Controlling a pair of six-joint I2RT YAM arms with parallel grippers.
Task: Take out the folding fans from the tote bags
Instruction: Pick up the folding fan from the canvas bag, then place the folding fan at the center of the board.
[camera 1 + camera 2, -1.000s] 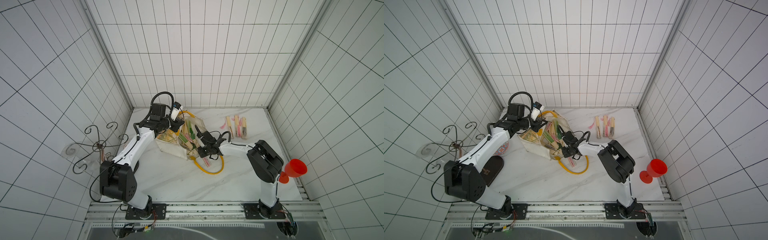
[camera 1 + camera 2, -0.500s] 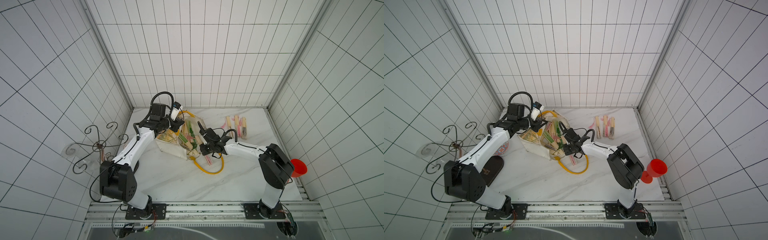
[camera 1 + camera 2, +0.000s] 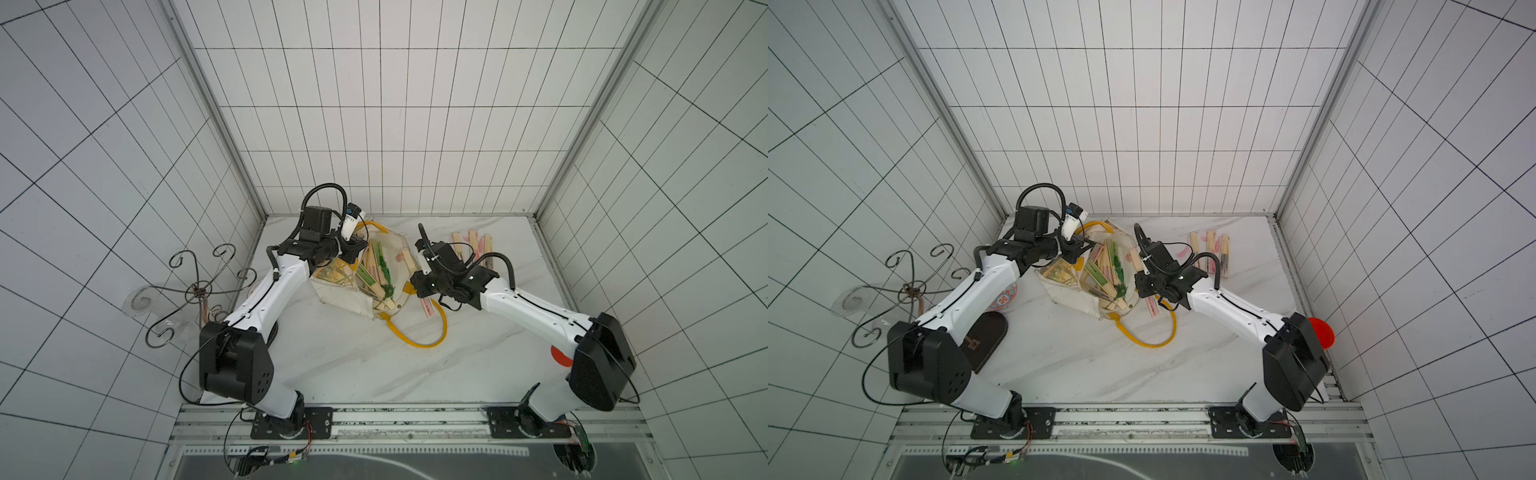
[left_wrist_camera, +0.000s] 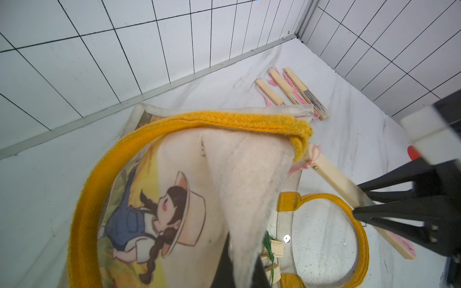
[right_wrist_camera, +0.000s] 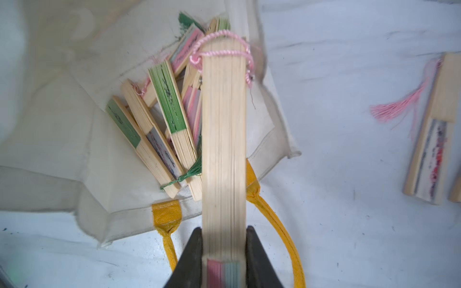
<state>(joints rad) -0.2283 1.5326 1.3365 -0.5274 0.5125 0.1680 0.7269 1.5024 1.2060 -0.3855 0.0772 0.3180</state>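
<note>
Only "label" was a cartoon girl [image 4: 159,207] printed on the tote bag [image 4: 249,162]; the ink on the fans was too blurry to read. The left gripper [image 3: 354,254] stayed pinched on the bag's rim. The right gripper [image 5: 223,229] clamped a pink-corded fan [image 5: 223,149] over the bag's edge, and its elbow had swung out across the red cup [image 3: 559,358]. More fans [image 3: 374,274] sat inside.

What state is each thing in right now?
tote bag: lying on the table, mouth held open.
left hand: shut on the tote bag.
held fan: closed, pink cord around its end.
right hand: shut on the held fan.
fans in the bag: closed, piled.
laid-out fans: closed, side by side.
</note>
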